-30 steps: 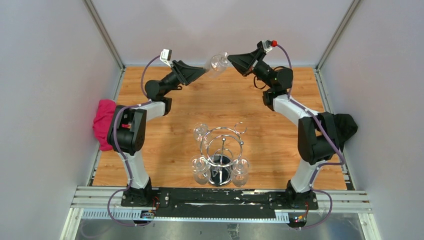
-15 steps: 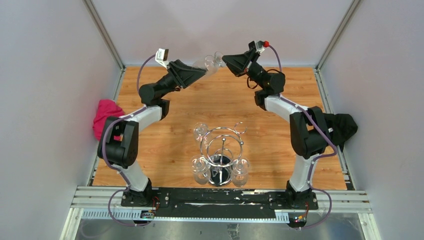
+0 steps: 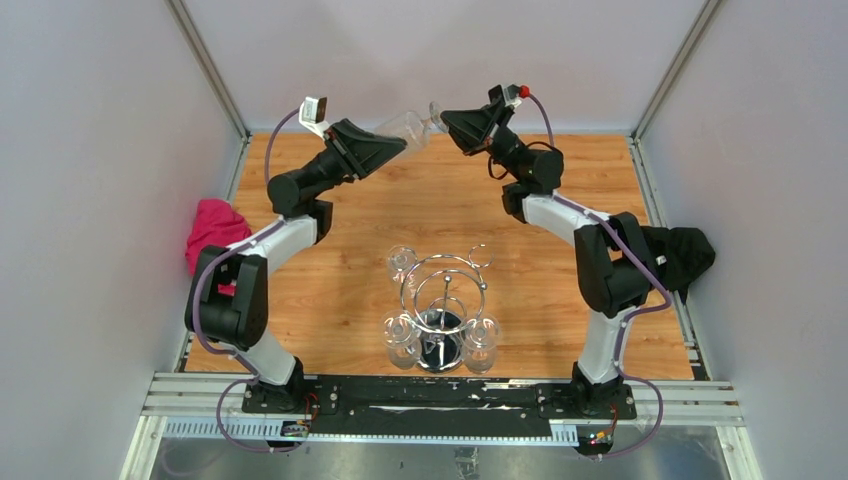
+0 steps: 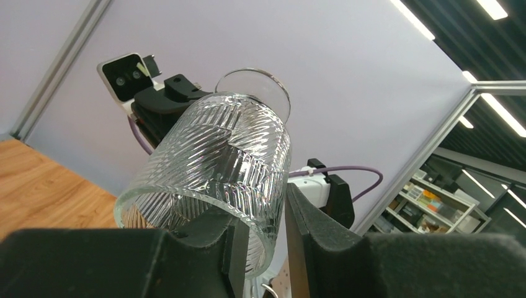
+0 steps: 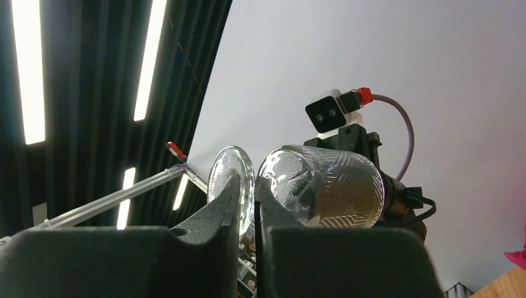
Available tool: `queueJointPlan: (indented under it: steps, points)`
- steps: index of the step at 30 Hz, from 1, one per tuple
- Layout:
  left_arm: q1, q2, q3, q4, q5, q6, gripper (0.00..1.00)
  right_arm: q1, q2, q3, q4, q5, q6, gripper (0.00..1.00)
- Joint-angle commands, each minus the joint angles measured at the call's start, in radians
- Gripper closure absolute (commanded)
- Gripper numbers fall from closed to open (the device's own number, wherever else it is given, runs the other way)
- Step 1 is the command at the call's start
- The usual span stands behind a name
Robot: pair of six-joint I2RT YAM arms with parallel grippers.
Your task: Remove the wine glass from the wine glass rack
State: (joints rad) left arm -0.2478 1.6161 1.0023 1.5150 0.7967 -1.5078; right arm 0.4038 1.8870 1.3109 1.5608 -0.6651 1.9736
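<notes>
A ribbed clear wine glass (image 3: 405, 125) hangs in the air over the far end of the table, lying on its side between both arms. My right gripper (image 3: 443, 118) is shut on its round foot (image 5: 231, 180), with the bowl (image 5: 329, 186) just beyond the fingers. My left gripper (image 4: 267, 217) pinches the bowl's wall (image 4: 217, 155) at the rim, one finger inside the bowl and one outside. The chrome wine glass rack (image 3: 447, 290) stands near the front of the table, far below both grippers, with three more glasses (image 3: 400, 335) hanging on it.
A pink cloth (image 3: 212, 232) lies at the table's left edge and a black cloth (image 3: 690, 255) at its right edge. Grey walls close in the back and both sides, with metal corner posts (image 3: 212, 70).
The right arm has carried the glass a little left. The left jaws have closed from wide apart onto the bowl's rim. The right grip on the foot is unchanged.
</notes>
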Motion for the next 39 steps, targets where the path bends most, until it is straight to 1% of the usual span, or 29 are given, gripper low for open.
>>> queueJointPlan:
  steps: [1,3,4,10,13,14,17,18,21,23,30,33,35,37,38,39]
  points:
    - [-0.024,-0.044,0.013,0.055,0.012,-0.007,0.79,0.095,0.031,-0.005,0.036,-0.091,-0.05,1.0]
    - [-0.023,-0.042,0.011,0.055,0.003,-0.021,0.98,0.102,0.031,-0.008,0.036,-0.095,-0.047,1.0]
    - [-0.022,-0.041,0.008,0.054,-0.008,-0.031,1.0,0.104,0.031,-0.011,0.036,-0.096,-0.047,1.0]
    - [-0.022,-0.069,-0.046,0.055,-0.068,0.0,1.0,0.104,0.023,-0.013,0.036,-0.101,-0.049,1.0]
    - [-0.021,-0.096,-0.072,0.055,-0.099,0.018,1.0,0.103,0.016,-0.017,0.036,-0.105,-0.049,0.95]
    - [-0.021,-0.106,-0.08,0.055,-0.109,0.027,1.0,0.103,0.013,-0.019,0.036,-0.105,-0.051,0.91]
    - [-0.021,-0.133,-0.096,0.055,-0.125,0.044,1.0,0.103,0.003,-0.023,0.036,-0.103,-0.055,0.75]
    - [-0.021,-0.14,-0.098,0.056,-0.126,0.046,1.0,0.104,-0.001,-0.024,0.036,-0.103,-0.057,0.68]
    - [-0.021,-0.158,-0.108,0.056,-0.128,0.052,1.0,0.103,-0.01,-0.025,0.036,-0.1,-0.059,0.53]
    - [-0.021,-0.169,-0.118,0.054,-0.132,0.058,1.0,0.104,-0.017,-0.028,0.036,-0.098,-0.061,0.45]
    - [-0.014,-0.185,-0.138,0.054,-0.154,0.064,1.0,0.099,-0.031,-0.039,0.036,-0.085,-0.06,0.3]
    - [0.0,-0.197,-0.154,0.055,-0.17,0.062,1.0,0.086,-0.042,-0.048,0.036,-0.073,-0.069,0.27]
    - [0.013,-0.203,-0.162,0.055,-0.178,0.055,1.0,0.069,-0.055,-0.063,0.036,-0.058,-0.077,0.2]
    - [0.026,-0.209,-0.168,0.055,-0.182,0.053,1.0,0.049,-0.075,-0.094,0.035,-0.038,-0.093,0.09]
    - [0.033,-0.212,-0.17,0.055,-0.183,0.052,1.0,0.037,-0.085,-0.116,0.036,-0.019,-0.099,0.05]
    - [0.041,-0.214,-0.173,0.055,-0.183,0.05,1.0,0.027,-0.095,-0.136,0.036,-0.011,-0.105,0.04]
